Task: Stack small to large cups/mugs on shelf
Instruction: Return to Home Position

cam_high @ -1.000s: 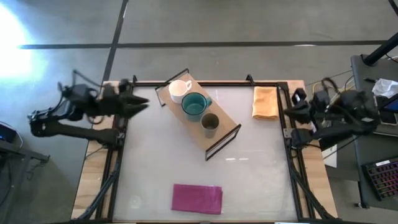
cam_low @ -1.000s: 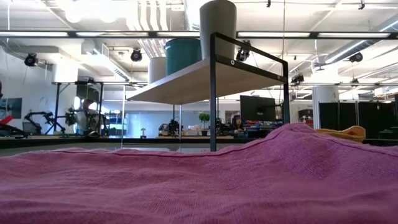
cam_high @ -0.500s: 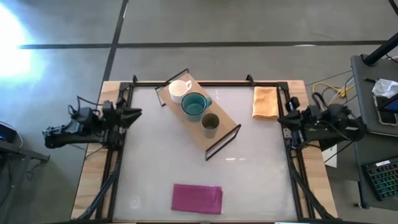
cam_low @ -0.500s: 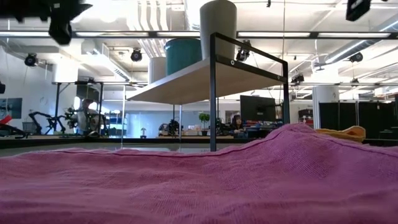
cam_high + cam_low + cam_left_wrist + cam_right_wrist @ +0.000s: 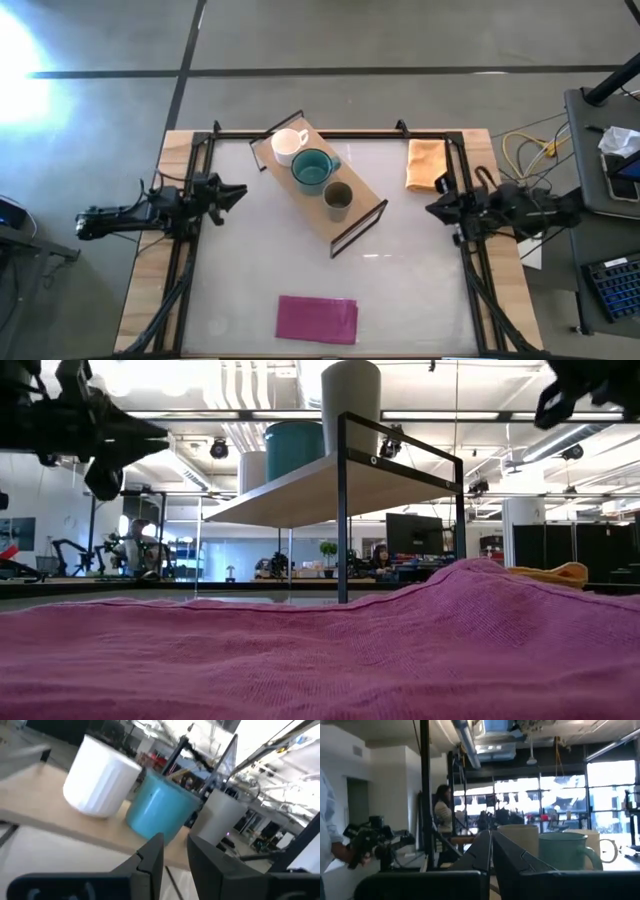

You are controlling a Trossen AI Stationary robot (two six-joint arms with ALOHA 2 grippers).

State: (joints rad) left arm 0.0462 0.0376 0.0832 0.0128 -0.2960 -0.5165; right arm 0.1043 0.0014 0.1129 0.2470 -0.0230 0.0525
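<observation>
The light-wood shelf [image 5: 352,213] stands slantwise at the table's far middle. On its board, in a row, stand a white mug [image 5: 288,146], a teal mug [image 5: 312,170] and an olive-brown cup [image 5: 338,200], each on its base. My left gripper [image 5: 236,190] hovers at the table's left edge, pointing at the shelf, with a narrow gap between its fingers [image 5: 175,857]. My right gripper [image 5: 432,209] hovers at the right edge, shut [image 5: 490,845] and empty. Both wrist views show all three cups ahead.
An orange cloth [image 5: 427,165] lies at the far right, beside my right gripper. A magenta cloth [image 5: 317,318] lies at the near middle and fills the low view's foreground [image 5: 320,650]. A person [image 5: 442,820] stands in the room beyond the table.
Both arms have come down and reached in over the table's side rails. My left gripper has moved toward the near edge. My right gripper has moved left and toward the near edge. The cups and the shelf have stayed put.
</observation>
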